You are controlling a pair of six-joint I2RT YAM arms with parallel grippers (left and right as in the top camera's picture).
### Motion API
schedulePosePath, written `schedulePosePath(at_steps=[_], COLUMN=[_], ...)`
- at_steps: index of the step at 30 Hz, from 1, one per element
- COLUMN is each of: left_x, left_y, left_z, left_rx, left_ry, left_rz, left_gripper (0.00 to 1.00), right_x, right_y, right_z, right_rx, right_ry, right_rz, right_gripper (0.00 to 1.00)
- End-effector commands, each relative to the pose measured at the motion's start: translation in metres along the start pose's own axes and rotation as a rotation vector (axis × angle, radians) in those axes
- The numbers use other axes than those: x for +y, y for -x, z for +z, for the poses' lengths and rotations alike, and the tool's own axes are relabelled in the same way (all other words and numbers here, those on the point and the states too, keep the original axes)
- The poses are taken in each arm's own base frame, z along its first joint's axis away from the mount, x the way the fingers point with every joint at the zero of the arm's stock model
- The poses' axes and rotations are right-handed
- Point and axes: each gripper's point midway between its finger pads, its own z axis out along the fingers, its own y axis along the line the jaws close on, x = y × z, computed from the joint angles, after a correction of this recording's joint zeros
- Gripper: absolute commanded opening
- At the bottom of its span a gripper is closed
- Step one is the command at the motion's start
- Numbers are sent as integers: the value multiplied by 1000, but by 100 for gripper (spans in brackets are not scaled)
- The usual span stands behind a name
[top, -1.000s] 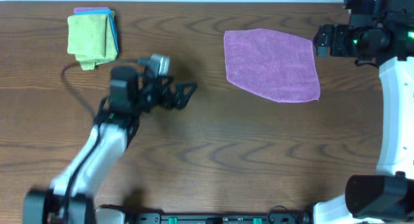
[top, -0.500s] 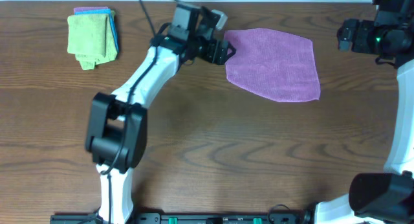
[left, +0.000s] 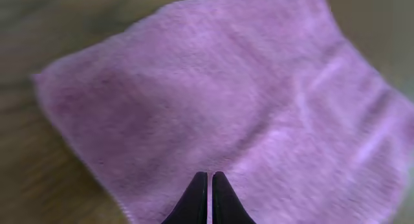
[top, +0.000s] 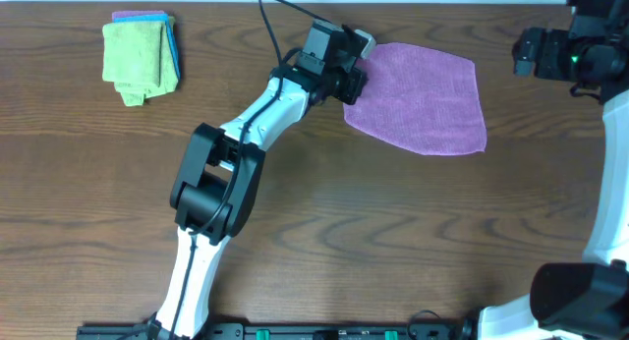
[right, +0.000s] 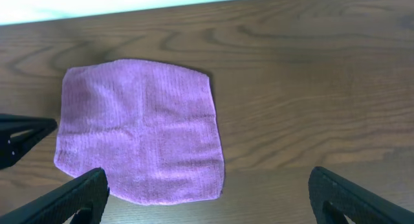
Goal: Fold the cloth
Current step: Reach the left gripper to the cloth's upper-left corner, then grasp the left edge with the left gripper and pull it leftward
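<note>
The cloth (top: 418,99) is a lilac-purple square lying flat at the back right of the wooden table. My left gripper (top: 352,83) reaches over its left edge. In the left wrist view its dark fingertips (left: 210,175) are pressed together over the cloth (left: 226,101), which shows no pucker or lift around them. My right gripper (top: 529,55) hovers just off the cloth's right side. In the right wrist view it (right: 207,179) stands wide open, its fingers (right: 81,195) spread high above the table, with the cloth's (right: 139,130) near-left corner beside the left finger in the view.
A lime-green cloth (top: 138,57) lies folded on a blue one (top: 173,45) at the back left. The table's far edge (top: 295,2) runs close behind the purple cloth. The left arm (top: 265,114) stretches diagonally across the middle.
The left arm swung from the table's left-centre to the cloth's left edge, and its jaws closed on the way. The right gripper drew slightly right and stayed open.
</note>
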Motion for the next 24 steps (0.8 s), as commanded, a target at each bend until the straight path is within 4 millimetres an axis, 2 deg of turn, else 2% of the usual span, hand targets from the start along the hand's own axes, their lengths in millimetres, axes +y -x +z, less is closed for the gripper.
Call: schedulePosePath(at_steps=[1, 5, 12, 18, 24], left_x=[20, 17, 21, 27, 28], left_y=[5, 3, -11, -31, -34], left_z=[2, 5, 17, 32, 34], left_rx=[-7, 4, 31, 68, 76], left_ry=[168, 178, 173, 171, 173], left_rz=[77, 156, 150, 143, 142], left_gripper=[5, 6, 6, 6, 6], right_x=[-2, -1, 0, 0, 0], right_y=[0, -1, -5, -5, -6], right_z=[-2, -1, 2, 2, 2], right_rx=[-3, -2, 13, 14, 15], right_ry=[-2, 3, 10, 11, 11], right_rz=[-9, -9, -7, -7, -7], right_gripper=[99, 99, 99, 99, 99])
